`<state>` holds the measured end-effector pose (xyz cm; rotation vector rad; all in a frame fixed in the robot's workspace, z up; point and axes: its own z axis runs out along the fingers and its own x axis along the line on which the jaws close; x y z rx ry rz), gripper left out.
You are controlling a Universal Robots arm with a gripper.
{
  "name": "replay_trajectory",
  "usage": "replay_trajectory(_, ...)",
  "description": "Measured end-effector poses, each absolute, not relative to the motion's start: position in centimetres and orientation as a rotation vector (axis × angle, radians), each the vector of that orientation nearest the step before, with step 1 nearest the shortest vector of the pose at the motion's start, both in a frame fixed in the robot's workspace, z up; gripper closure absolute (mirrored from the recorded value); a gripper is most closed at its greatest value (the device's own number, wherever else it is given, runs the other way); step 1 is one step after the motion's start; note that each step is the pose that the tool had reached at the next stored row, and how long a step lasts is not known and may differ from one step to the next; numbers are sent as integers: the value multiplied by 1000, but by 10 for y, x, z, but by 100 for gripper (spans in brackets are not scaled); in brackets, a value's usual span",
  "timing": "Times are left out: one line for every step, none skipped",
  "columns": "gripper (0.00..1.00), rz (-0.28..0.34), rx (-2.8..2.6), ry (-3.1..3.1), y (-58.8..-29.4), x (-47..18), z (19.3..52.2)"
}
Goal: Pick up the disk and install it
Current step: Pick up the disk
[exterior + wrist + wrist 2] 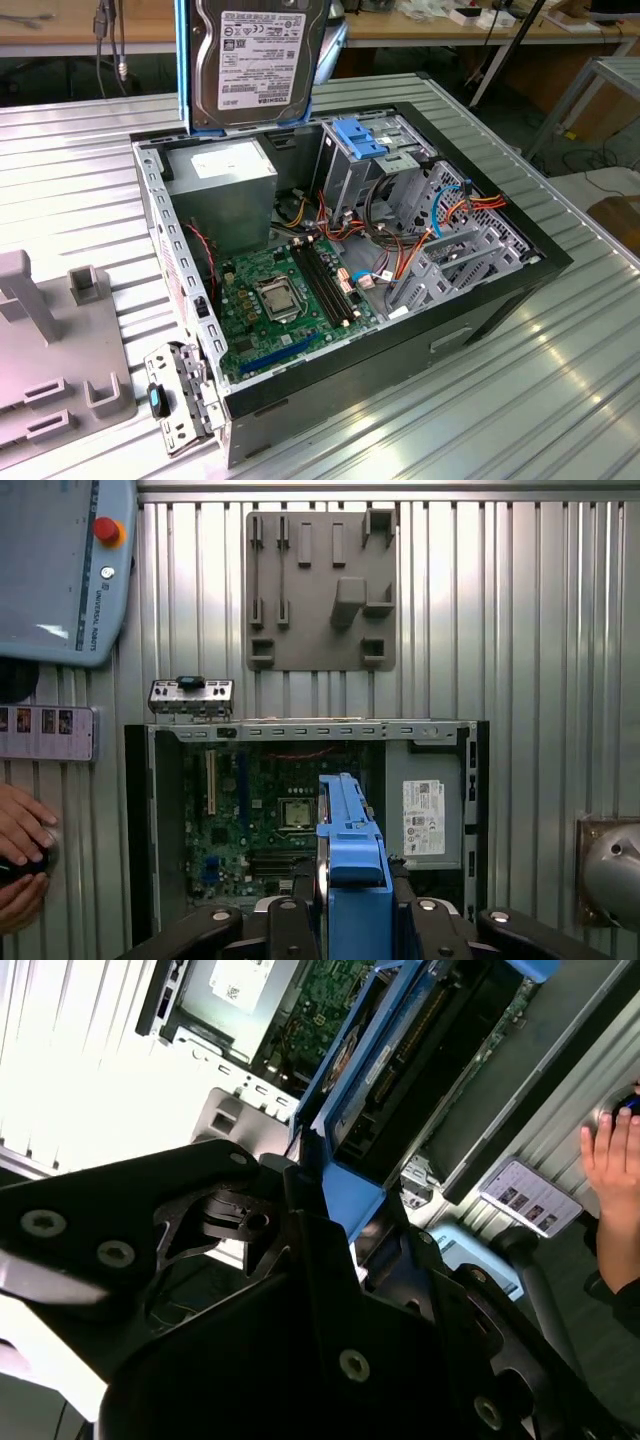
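1. Exterior view: the disk hangs upright in the air with its label facing the camera. It sits over the rim of the open computer case, at about 11 o'clock of the case.
2. Exterior view: the disk's lower edge is above the power supply and does not touch it. The blue bracket on the drive cage lies at about 4 o'clock from that edge, near but apart.
3. Step in hand, as a judgement: pick-up is complete and the disk is being carried at the case. It is not yet seated in any bay.
4. First wrist view: the gripper is clenched on the disk. One finger presses each side of the blue carrier, and the disk stands edge-on between the jaws, projecting out over the motherboard. A person's hand is well apart from the case.
5. Second wrist view: the carrier's end is pinched between the jaws, and the rest of the disk extends beyond them toward the case.
6. Requirement, as a judgement: seating calls for the side rails to be lined up with the cage opening and kept clear of the loose cables.
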<state>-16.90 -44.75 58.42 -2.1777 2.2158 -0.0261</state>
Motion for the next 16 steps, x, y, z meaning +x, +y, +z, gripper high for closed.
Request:
replay_trajectory(63,-26,-2178,2216,-447,-159,582)
replay_trajectory(63,-26,-2178,2216,-448,-154,581)
replay_trajectory(63,-26,-2178,2216,-448,-150,580)
replay_trajectory(63,-26,-2178,2216,-448,-146,580)
replay_trajectory(63,-26,-2177,2216,-448,-142,579)
replay_trajectory(63,-26,-2178,2216,-448,-139,579)
replay_trajectory(63,-26,-2178,2216,-448,-135,579)
replay_trajectory(63,-26,-2178,2216,-448,-129,578)
replay_trajectory(63,-26,-2177,2216,-449,-124,577)
replay_trajectory(63,-26,-2178,2216,-449,-122,577)
replay_trajectory(63,-26,-2178,2216,-449,-115,576)
replay_trajectory(63,-26,-2178,2216,-449,-112,576)
replay_trajectory(63,-26,-2177,2216,-450,-111,575)
replay_trajectory(63,-25,-2177,2215,-450,-110,575)
replay_trajectory(63,-23,-2176,2214,-451,-110,575)
replay_trajectory(63,-18,-2174,2212,-454,-110,574)
